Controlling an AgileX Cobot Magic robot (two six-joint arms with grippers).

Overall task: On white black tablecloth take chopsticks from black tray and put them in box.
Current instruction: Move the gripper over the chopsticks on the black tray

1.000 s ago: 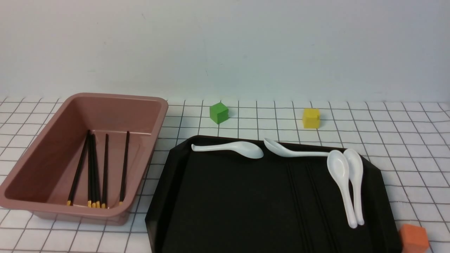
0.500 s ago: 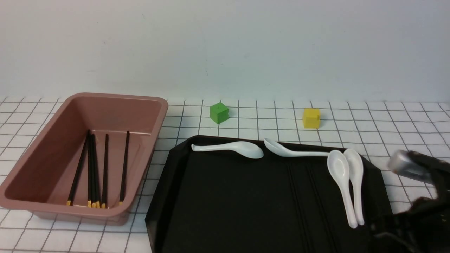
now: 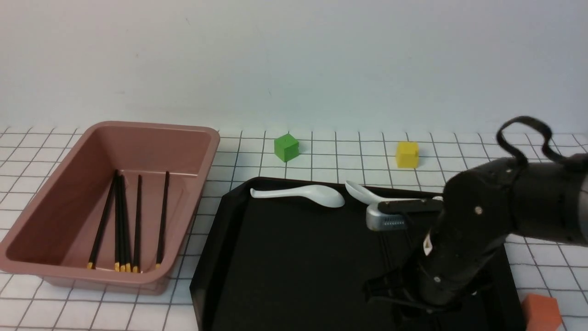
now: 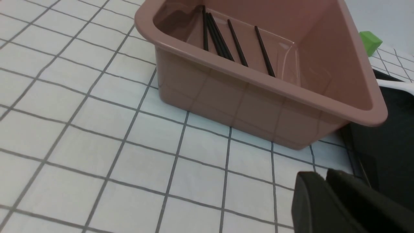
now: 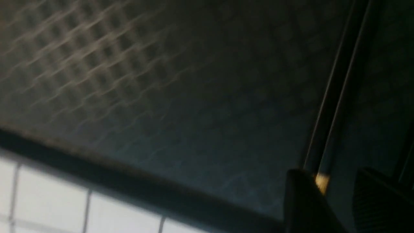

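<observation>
The pink box (image 3: 202, 138) stands at the left on the gridded tablecloth (image 3: 528, 161), with several black chopsticks (image 3: 138, 220) lying in it. The black tray (image 3: 285, 257) lies in front at the centre and right. My right arm (image 3: 464, 239) reaches over the tray's right part. In the right wrist view my right gripper (image 5: 336, 207) is open just above the tray floor (image 5: 194, 113). Two chopsticks (image 5: 339, 81) lie side by side there, and the yellow end (image 5: 322, 183) of one sits between the fingers, beside one fingertip (image 5: 300, 194). My left gripper (image 4: 325, 176) is shut and empty over the cloth near the box (image 4: 258, 81).
Two white spoons (image 3: 298, 195) (image 3: 367, 193) lie along the tray's far rim. A green cube (image 3: 286, 147) and a yellow cube (image 3: 407, 154) stand behind the tray. An orange cube (image 3: 542, 312) sits at the tray's front right corner.
My right arm has come in from the right and moved over the tray, now covering the two spoons on its right side. The box and its chopsticks have not moved.
</observation>
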